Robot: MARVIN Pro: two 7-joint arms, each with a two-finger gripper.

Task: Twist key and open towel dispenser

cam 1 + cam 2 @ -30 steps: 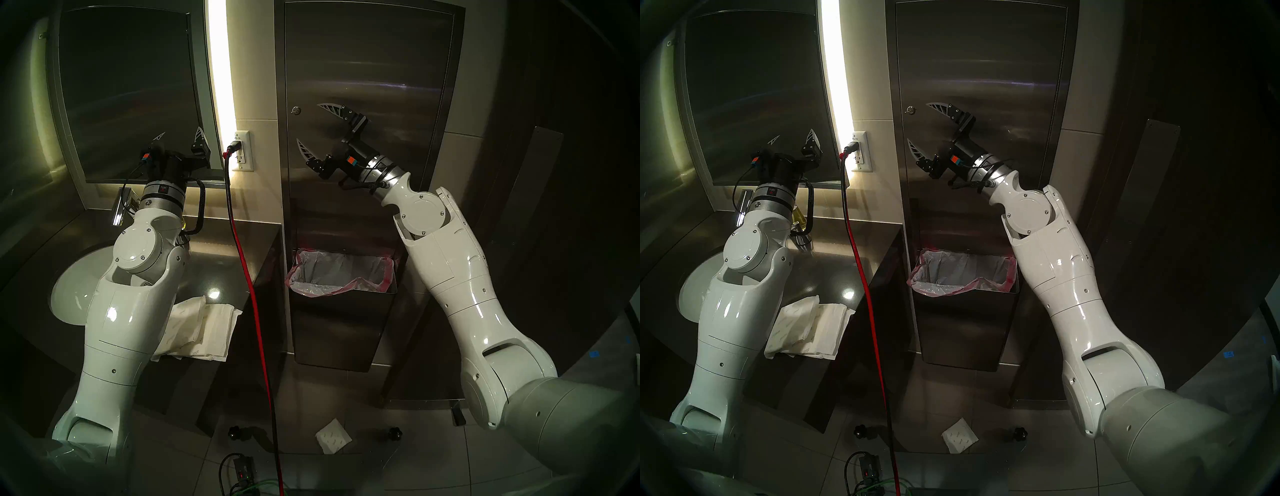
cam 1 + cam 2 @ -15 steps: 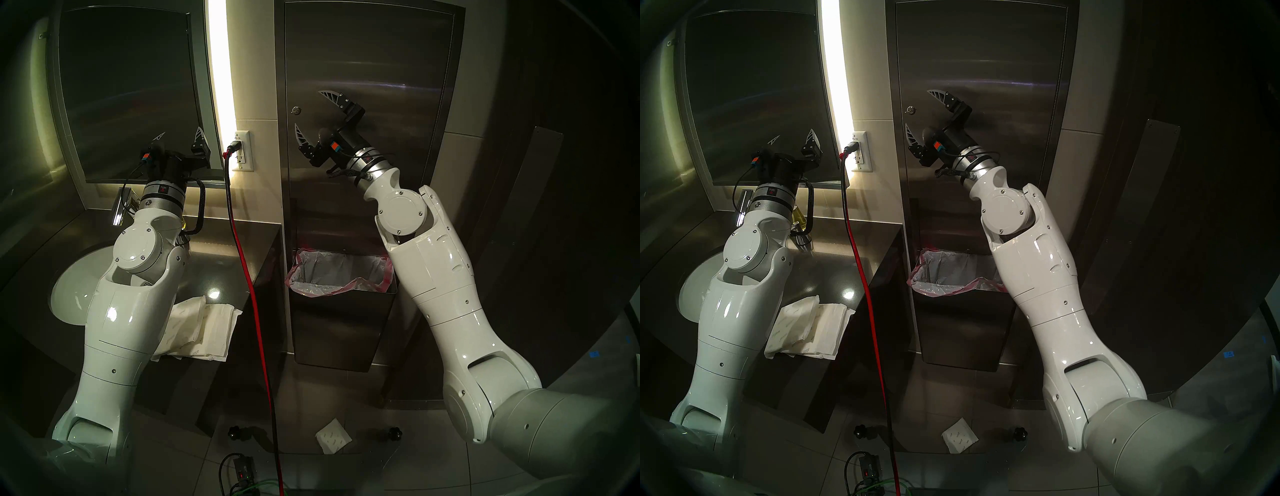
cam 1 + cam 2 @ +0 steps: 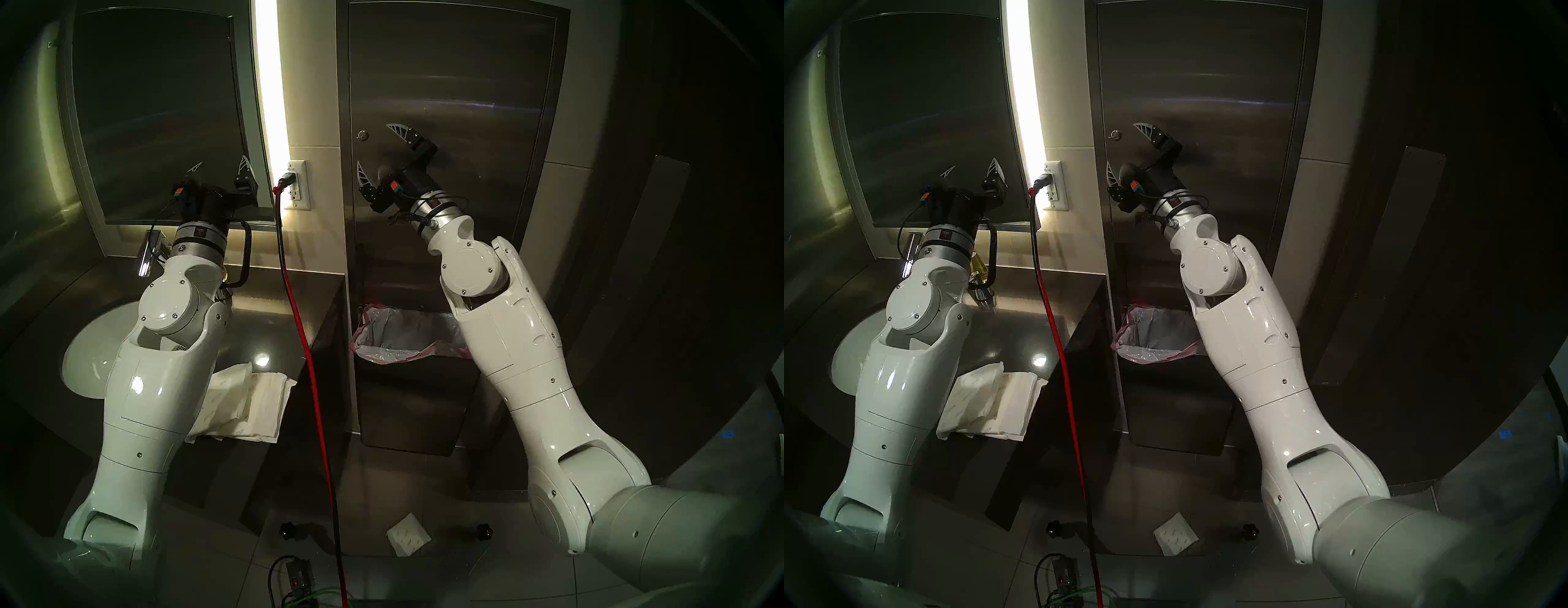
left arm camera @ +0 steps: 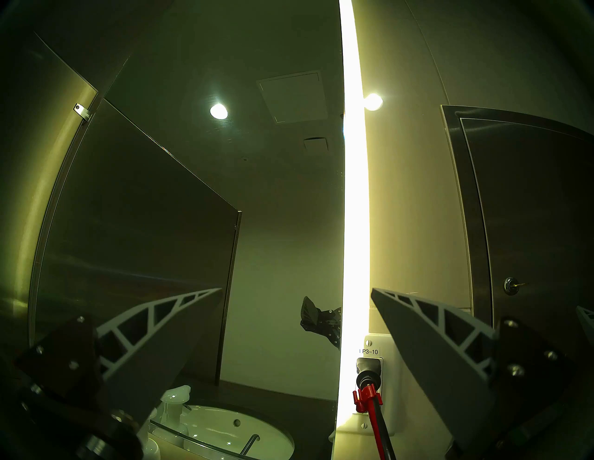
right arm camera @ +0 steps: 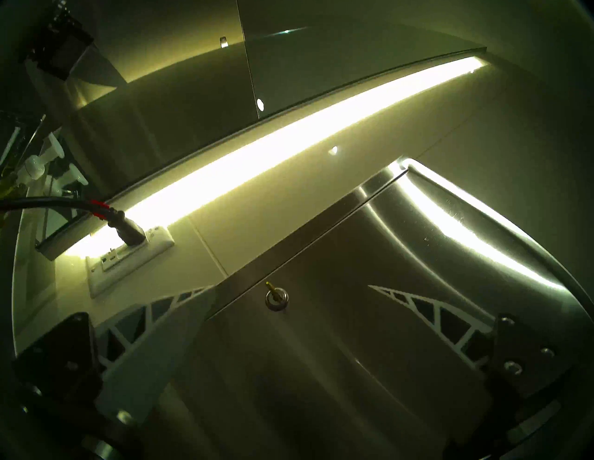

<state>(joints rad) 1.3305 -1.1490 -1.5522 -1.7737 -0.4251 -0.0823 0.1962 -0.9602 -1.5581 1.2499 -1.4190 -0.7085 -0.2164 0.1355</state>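
Steel towel dispenser (image 3: 449, 85) door, right hand (image 3: 373, 146) shifted left, nearer key (image 3: 362, 135), fingers spread

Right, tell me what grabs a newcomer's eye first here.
The glowing light strip beside the dark mirror stands out most. Next, the right claw gapes open before the towel dispenser, just short of the key in its lock. Then the red cable hanging from the wall outlet.
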